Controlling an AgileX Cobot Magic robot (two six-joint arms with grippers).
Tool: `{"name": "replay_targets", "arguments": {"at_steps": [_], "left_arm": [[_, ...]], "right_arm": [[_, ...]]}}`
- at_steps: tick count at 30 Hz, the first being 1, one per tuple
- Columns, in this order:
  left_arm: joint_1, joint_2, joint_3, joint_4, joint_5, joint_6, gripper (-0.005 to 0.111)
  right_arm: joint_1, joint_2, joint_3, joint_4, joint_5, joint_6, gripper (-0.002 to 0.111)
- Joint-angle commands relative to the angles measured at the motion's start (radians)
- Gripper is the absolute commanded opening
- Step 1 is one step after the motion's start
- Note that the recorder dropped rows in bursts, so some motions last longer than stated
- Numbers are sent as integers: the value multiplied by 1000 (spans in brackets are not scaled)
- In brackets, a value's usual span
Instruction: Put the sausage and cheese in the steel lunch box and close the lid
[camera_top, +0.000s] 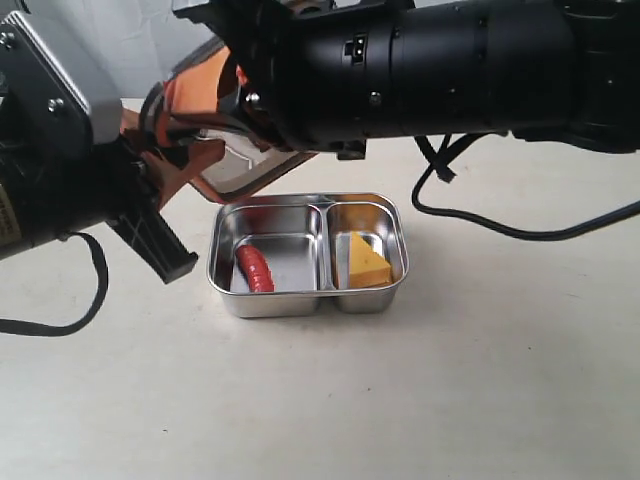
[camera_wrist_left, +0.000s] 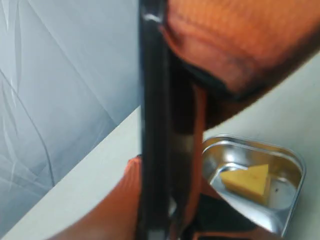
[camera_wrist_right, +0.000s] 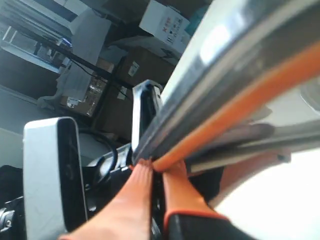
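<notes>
Beige, matte tabletop (camera_top: 480, 400) fills the lower exterior view. Across the top we see the right arm (camera_top: 470, 65), a black cylinder, and at the left edge the left arm (camera_top: 50, 110), silver plate over black. In the right wrist view a white carton (camera_wrist_right: 164, 20) at top centre bears a label too small for us to read.

Between the arms, upper left of centre, hangs the lid (camera_top: 250, 170), smoky translucent plastic with an orange seal, tilted and clear of the table. The left gripper (camera_wrist_left: 165, 130) presses its orange fingers (camera_wrist_left: 235, 40) on both faces of it. The right gripper (camera_wrist_right: 152, 167) pinches its rim, jaws nearly together.

Below, mid-frame, sits the steel lunch box (camera_top: 300, 302), shiny, round-cornered and uncovered. We find the cheese (camera_top: 367, 262), a yellow wedge, in its right compartment and the sausage (camera_top: 255, 268), glossy red, in the left.
</notes>
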Motion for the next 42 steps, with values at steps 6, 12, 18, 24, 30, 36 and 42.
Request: {"name": "replay_targets", "arguments": {"at_steps": [6,12,18,24,30,36,42], "left_arm": [[2,7,7,-70,151,243,0],[2,5,-1,-221,160,504,0],[2,-17,-58,-328,195,663,0],[2,-17,-60,-328,207,695,0],[2,-17,-60,-328,224,723,0],[2,-17,-60,-328,224,723,0],[2,-17,-60,-328,236,723,0]], "right_arm": [[-65,-16,-7,-237,27,305,-1],[-65,-7,-7,-268,29,329,16],[-65,52,-7,-256,33,409,58],[-65,74,-7,-148,-52,413,38],[-65,74,-7,-122,21,413,35],[-65,74,-7,-117,36,406,35],[-65,70,-7,-117,50,406,19]]}}
